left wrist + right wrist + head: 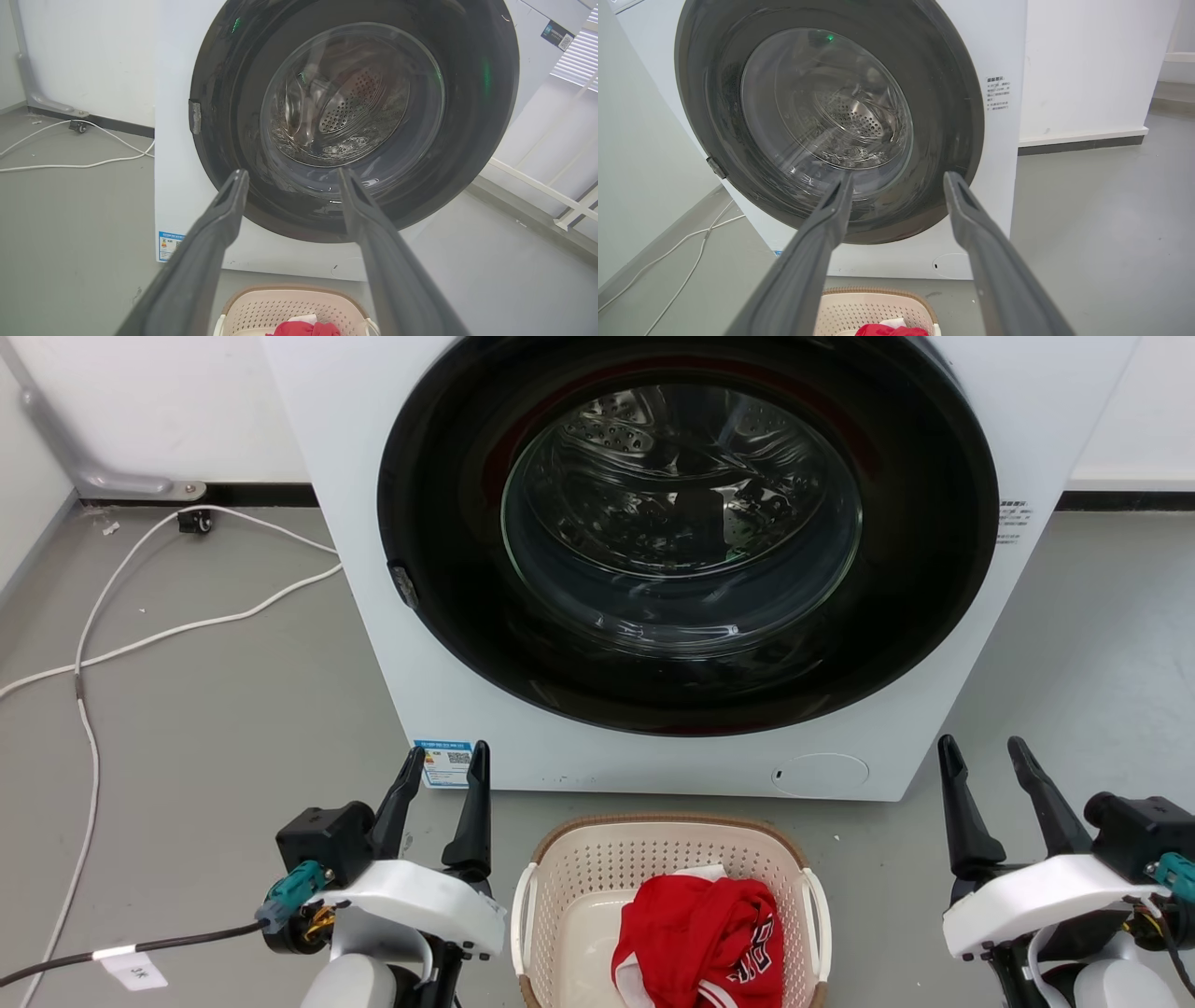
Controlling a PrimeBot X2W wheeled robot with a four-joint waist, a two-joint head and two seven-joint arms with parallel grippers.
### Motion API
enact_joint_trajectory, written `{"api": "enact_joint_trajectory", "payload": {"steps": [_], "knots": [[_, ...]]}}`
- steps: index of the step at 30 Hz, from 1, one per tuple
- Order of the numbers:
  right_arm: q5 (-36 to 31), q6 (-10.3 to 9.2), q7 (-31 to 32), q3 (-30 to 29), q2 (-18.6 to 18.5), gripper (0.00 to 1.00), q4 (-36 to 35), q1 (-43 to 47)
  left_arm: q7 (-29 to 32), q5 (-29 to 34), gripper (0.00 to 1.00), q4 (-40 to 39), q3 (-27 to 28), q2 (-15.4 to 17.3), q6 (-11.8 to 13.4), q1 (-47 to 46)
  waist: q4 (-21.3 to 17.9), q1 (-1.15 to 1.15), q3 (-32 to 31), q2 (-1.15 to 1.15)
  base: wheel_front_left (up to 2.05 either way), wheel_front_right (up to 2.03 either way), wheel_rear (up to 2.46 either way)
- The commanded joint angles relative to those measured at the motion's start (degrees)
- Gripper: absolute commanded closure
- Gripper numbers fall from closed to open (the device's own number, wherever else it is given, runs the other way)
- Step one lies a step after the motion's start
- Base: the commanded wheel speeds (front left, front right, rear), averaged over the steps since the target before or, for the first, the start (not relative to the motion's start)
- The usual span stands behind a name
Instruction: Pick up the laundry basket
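We see the laundry basket [597, 868] at bottom centre, on the floor [233, 709] before the washer [373, 616], between our left end effector [448, 751] and right end effector [982, 744], both released and holding nothing.

washer [653, 770] — close behind laundry basket [597, 868] | floor [233, 728] both sides open

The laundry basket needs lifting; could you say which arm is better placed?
Left, probably: the left tool is open beside a handle of the laundry basket; the right tool stands farther off.
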Motion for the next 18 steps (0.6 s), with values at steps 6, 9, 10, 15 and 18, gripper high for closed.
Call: {"api": "enact_joint_trajectory", "payload": {"steps": [6,9,10,15,18], "knots": [[-3.9,0.10,-0.6,0.1,0.3,0.00,-1.2,0.6,-1.1,3.8,0.00,0.2,-0.8,0.2,0.3,-1.6,0.1,0.00,0.0,0.00,0.00,0.00,0.00],[-5.4,0.11,-0.7,0.2,0.4,0.00,-1.5,0.8,-1.5,5.3,0.00,0.4,-1.1,0.2,0.4,-1.7,0.1,0.00,0.0,0.00,0.00,0.00,0.00],[-6.0,0.11,-0.8,0.2,0.5,0.00,-1.6,0.9,-1.7,5.8,0.00,0.4,-1.1,0.2,0.4,-1.7,0.1,0.00,0.0,0.00,0.00,0.00,0.00],[-8.1,0.12,-1.3,0.2,0.8,0.00,-2.1,1.1,-2.2,8.1,0.00,0.7,-1.4,0.2,0.6,-1.8,0.2,0.00,0.0,0.00,0.00,0.00,0.00],[-9.1,0.11,-1.7,0.4,0.9,0.00,-2.3,1.2,-2.6,9.2,0.00,0.9,-1.4,0.1,0.8,-1.9,0.3,0.00,0.0,0.00,0.00,0.00,0.00]]}}
